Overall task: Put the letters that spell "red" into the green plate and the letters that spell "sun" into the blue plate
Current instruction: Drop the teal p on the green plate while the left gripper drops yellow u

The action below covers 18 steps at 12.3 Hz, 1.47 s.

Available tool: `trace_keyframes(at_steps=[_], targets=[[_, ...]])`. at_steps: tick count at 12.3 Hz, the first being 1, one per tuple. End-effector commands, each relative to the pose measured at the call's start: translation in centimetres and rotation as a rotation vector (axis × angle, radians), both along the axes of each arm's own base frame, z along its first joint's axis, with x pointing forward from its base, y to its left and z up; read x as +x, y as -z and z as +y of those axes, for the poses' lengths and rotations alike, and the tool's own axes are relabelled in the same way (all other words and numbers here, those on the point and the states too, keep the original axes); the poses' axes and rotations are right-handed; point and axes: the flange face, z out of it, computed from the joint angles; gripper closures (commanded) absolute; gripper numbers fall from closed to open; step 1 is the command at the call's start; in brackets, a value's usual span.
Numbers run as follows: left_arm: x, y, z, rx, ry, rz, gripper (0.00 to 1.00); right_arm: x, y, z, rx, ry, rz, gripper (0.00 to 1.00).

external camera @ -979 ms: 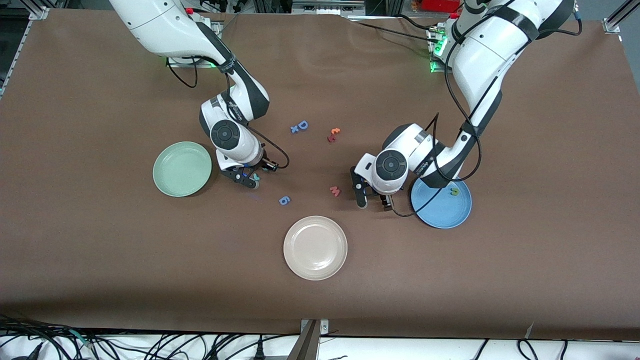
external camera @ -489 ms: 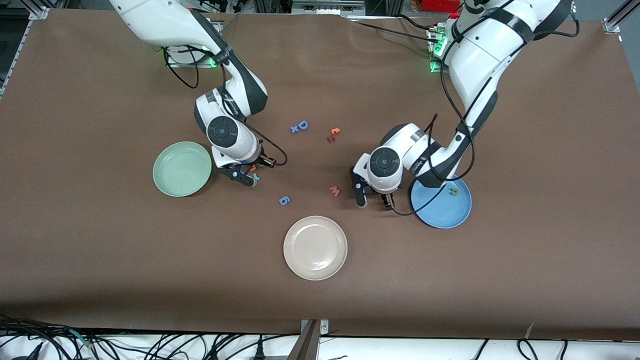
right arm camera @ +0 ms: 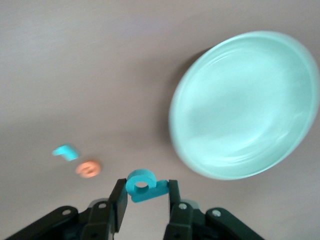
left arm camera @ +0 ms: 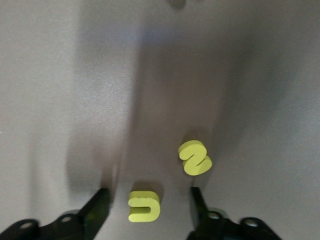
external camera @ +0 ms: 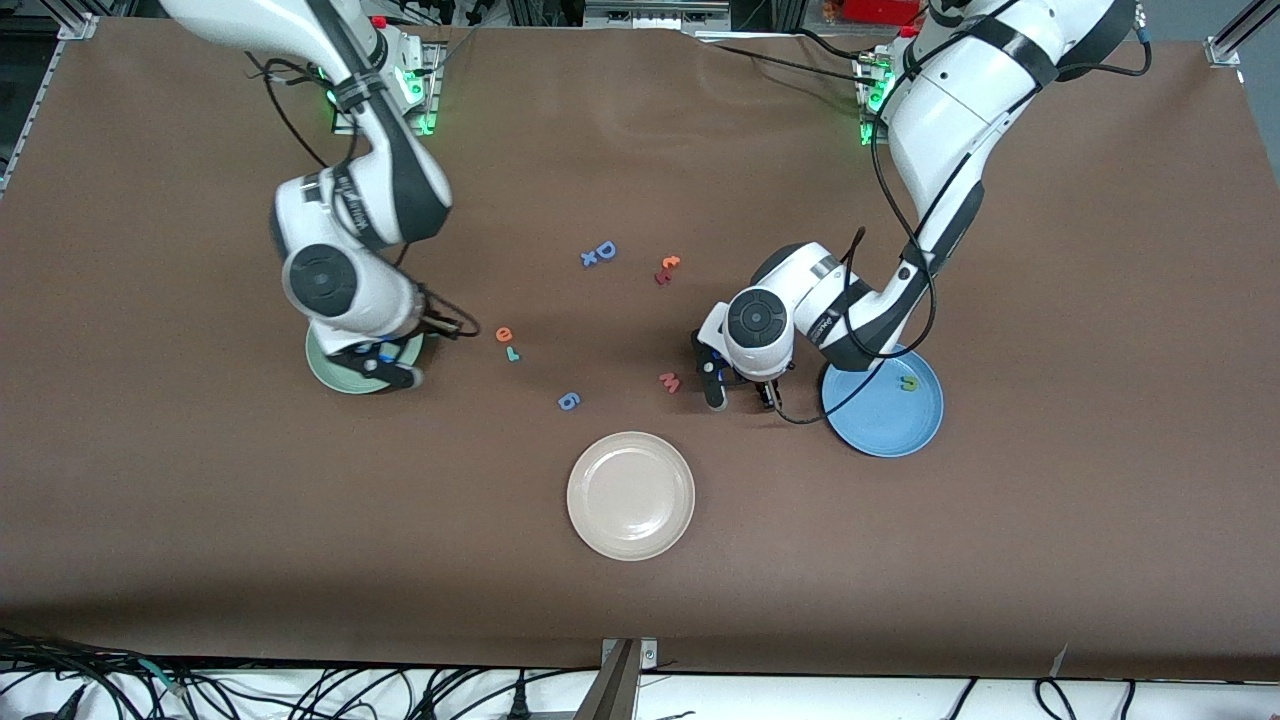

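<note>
One teal "d" point(right arm camera: 142, 185) between right end effector point(right arm camera: 145, 201) fingers, above green plate point(right arm camera: 245, 105).

1. Wide table point(external camera: 1050, 520) under brown matte cover, filling nearly the whole front view.
2. Grey metal frame rails point(external camera: 40, 90) at the table's corners near the arm bases.
3. Green lamps point(external camera: 866, 135) glowing at both base mounts, casting a faint tint on the cover.
4. Black cables point(external camera: 300, 690) tangled over a white strip along the edge nearest the front camera.
5. Metal bracket point(external camera: 625, 670) clamped at the middle of that edge.
6. Even overhead light; soft shadows on the cover.
</note>
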Motion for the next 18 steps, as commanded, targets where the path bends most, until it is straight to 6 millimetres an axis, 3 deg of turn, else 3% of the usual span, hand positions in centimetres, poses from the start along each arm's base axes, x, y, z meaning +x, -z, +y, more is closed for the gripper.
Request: trace_keyframes(at_steps=[1,4,7,9,12,13,14,15,16,18], targets=[[-0.4,0.1,0.4,0.025,0.011,-0.01,0.58,0.3,1.0,-4.8,0.011,-0.077,0.053,0.74],[-0.1,0.1,0.8,0.026,-0.001,-0.011,0.84,0.2,3.9,-9.9,0.023,-0.133,0.103,0.74],[0.2,-1.2,1.0,0.038,-0.012,-0.017,0.88,0.0,6.9,-15.0,0.068,-0.192,0.161,0.74],[0.8,-5.8,2.1,0.09,-0.031,-0.009,0.88,-0.7,8.8,-16.2,0.076,-0.209,0.152,0.74],[2.1,-9.1,4.9,0.123,-0.082,-0.009,0.88,-1.1,10.1,-16.5,0.073,-0.205,0.147,0.72],[2.5,-10.1,6.8,0.137,-0.12,0.02,0.88,-1.0,10.2,-16.5,0.072,-0.205,0.148,0.67],[3.4,-10.2,9.3,0.128,-0.107,0.047,0.88,-1.1,10.3,-16.5,0.074,-0.201,0.149,0.4],[3.9,-10.0,10.7,0.117,-0.063,0.068,0.87,-1.0,10.1,-16.4,0.075,-0.198,0.146,0.05],[4.4,-9.4,12.4,0.112,-0.06,0.086,0.87,-0.9,9.8,-16.3,0.076,-0.196,0.146,0.01],[4.7,-7.1,13.9,0.113,-0.043,0.118,0.86,-0.6,8.0,-15.5,0.079,-0.185,0.127,0.01]])
